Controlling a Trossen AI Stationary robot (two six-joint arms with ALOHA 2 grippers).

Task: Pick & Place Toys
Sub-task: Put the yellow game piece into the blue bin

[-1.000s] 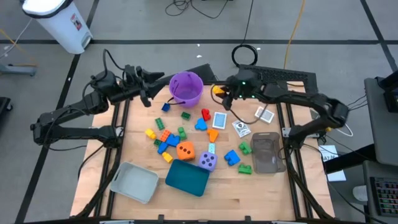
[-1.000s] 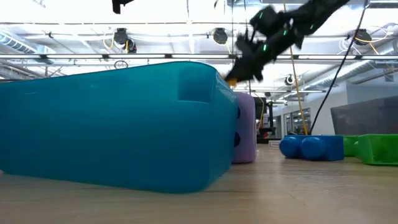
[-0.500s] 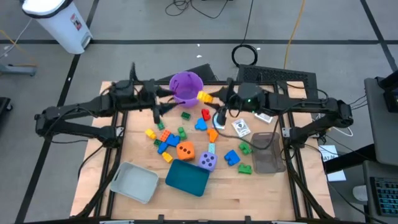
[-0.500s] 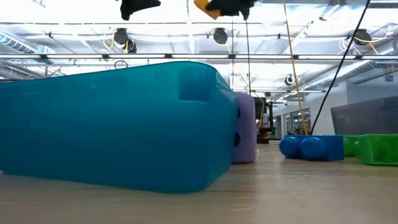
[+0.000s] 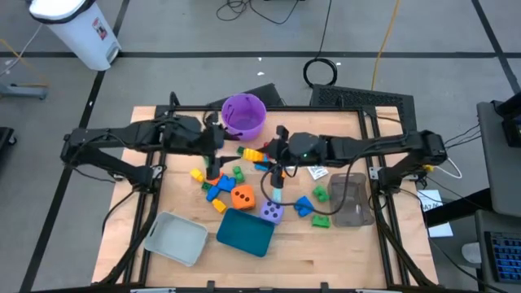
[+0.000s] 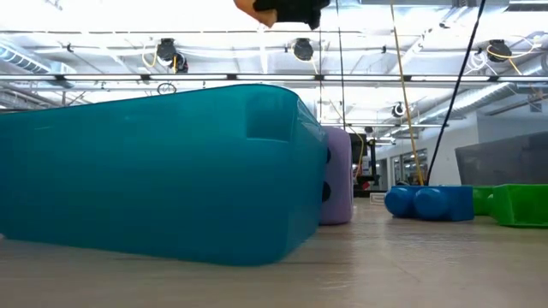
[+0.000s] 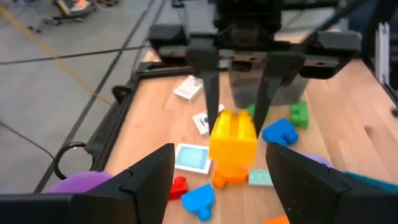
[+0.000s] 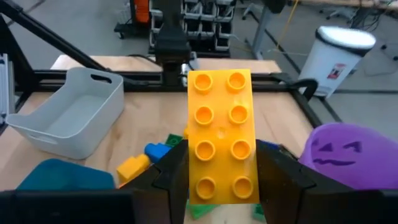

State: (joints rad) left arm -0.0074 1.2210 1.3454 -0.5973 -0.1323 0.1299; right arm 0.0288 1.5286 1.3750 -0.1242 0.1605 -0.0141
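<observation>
- High view: the right hand (image 5: 259, 152) grips a yellow brick (image 5: 253, 152) above the worktop (image 5: 163, 183), just beside the purple bucket (image 5: 243, 115). The left hand (image 5: 213, 145) faces it close by, fingers apart and empty. Loose toys (image 5: 236, 189) lie below both.
- Low view: the teal tray (image 6: 163, 171) looms large at the left and middle of the frame; the hand and brick show only at the upper edge.
- Left wrist view: its open fingers (image 7: 149, 174) frame the brick (image 7: 233, 132), pinched from beyond by the right hand.
- Right wrist view: the brick (image 8: 221, 134) sits squarely between the fingers (image 8: 171, 171). If this is a handover, the left hand should probably close on the free end before the right lets go.
</observation>
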